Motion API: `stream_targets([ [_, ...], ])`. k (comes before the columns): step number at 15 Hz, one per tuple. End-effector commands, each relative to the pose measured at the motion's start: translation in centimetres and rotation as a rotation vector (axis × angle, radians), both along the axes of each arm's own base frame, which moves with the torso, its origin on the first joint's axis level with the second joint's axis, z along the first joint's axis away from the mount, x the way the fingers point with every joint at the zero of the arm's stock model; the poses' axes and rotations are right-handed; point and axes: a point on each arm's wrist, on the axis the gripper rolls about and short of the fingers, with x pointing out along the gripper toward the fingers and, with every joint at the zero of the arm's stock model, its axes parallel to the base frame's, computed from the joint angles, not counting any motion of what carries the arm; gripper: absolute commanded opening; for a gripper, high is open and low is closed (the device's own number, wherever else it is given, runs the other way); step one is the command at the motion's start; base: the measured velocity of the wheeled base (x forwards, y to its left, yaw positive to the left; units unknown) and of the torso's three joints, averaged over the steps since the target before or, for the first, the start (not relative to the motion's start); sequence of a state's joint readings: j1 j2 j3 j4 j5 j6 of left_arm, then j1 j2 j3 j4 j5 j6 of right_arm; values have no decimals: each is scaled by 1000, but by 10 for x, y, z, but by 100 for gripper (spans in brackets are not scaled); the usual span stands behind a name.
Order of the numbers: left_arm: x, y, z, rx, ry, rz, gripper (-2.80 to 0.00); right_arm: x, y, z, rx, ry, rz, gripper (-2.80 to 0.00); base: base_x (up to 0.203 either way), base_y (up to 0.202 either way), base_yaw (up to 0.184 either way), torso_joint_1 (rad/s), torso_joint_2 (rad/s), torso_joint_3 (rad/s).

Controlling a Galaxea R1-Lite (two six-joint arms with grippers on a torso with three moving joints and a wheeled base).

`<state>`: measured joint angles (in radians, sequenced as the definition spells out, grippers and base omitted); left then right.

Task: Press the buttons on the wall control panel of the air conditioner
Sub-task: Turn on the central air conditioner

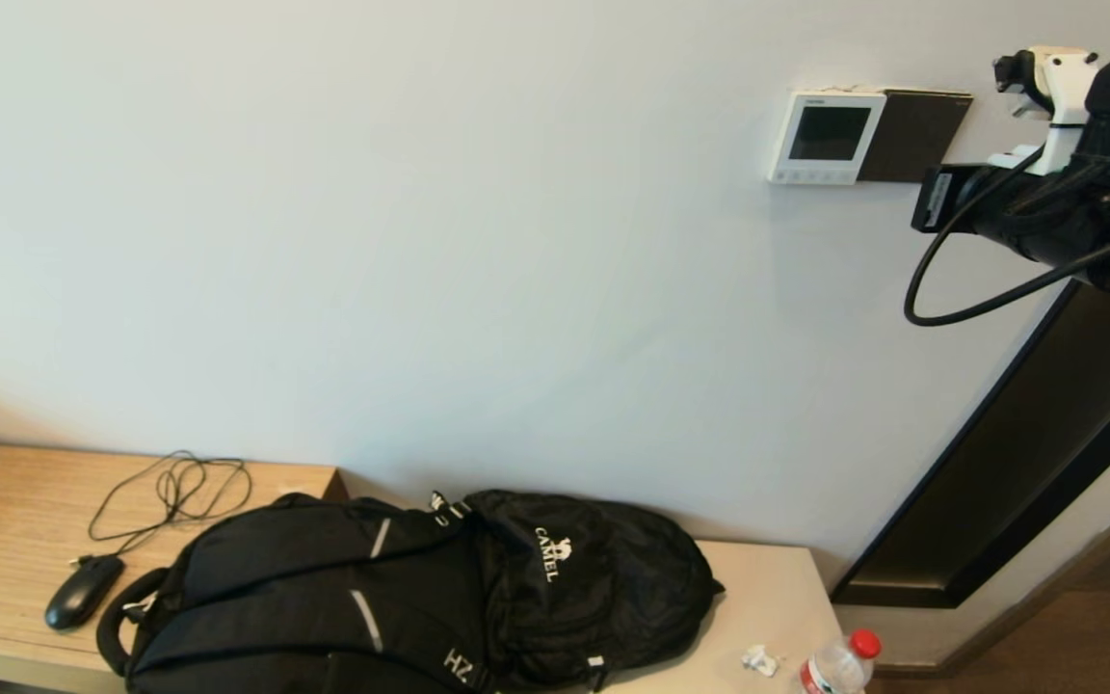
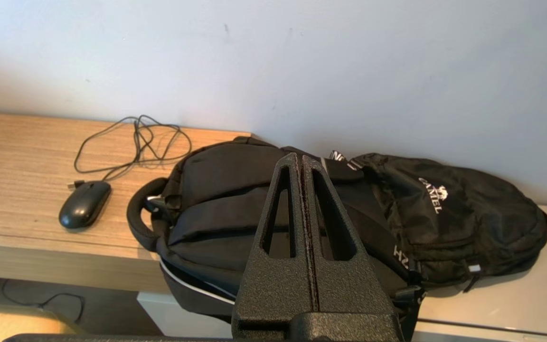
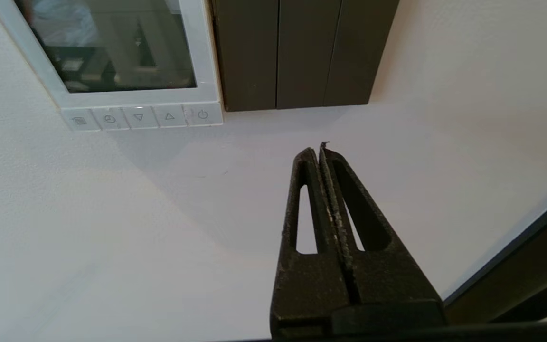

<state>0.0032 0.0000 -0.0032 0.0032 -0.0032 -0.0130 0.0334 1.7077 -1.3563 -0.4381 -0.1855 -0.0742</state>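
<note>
The white wall control panel (image 1: 825, 135) hangs on the wall at upper right, its screen dark. Its row of small pale buttons (image 1: 813, 176) runs along the bottom strip. In the right wrist view the panel (image 3: 205, 57) and the buttons (image 3: 140, 117) show close up, with the power button at the end nearest the gripper. My right gripper (image 3: 319, 149) is shut and empty. It hovers near the bare wall, below the dark plate and to the right of the buttons, touching nothing. My left gripper (image 2: 300, 157) is shut and empty, held back in front of the backpack.
A glossy dark plate (image 1: 913, 135) adjoins the panel's right side. A dark door frame (image 1: 1017, 463) slants down at right. On the bench lie a black backpack (image 1: 420, 598), a mouse (image 1: 83, 590) with its cable, a crumpled paper (image 1: 759, 660) and a bottle (image 1: 839, 665).
</note>
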Motion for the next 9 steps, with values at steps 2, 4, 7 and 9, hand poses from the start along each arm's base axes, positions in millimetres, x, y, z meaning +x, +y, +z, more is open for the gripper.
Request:
stream_targets([
  [2, 0, 0, 0, -1, -2, 0, -280, 15, 10, 0, -12, -7, 14, -280, 0, 0, 0, 0, 0, 0],
  [4, 0, 0, 0, -1, -2, 0, -280, 21, 16, -1, -28, -7, 30, -280, 0, 0, 0, 0, 0, 0],
  [7, 0, 0, 0, -1, -2, 1, -280, 31, 27, -7, -32, 3, 55, -280, 0, 0, 0, 0, 0, 0],
  [9, 0, 0, 0, -1, -2, 0, -280, 35, 32, -7, -36, -1, 68, -280, 0, 0, 0, 0, 0, 0],
])
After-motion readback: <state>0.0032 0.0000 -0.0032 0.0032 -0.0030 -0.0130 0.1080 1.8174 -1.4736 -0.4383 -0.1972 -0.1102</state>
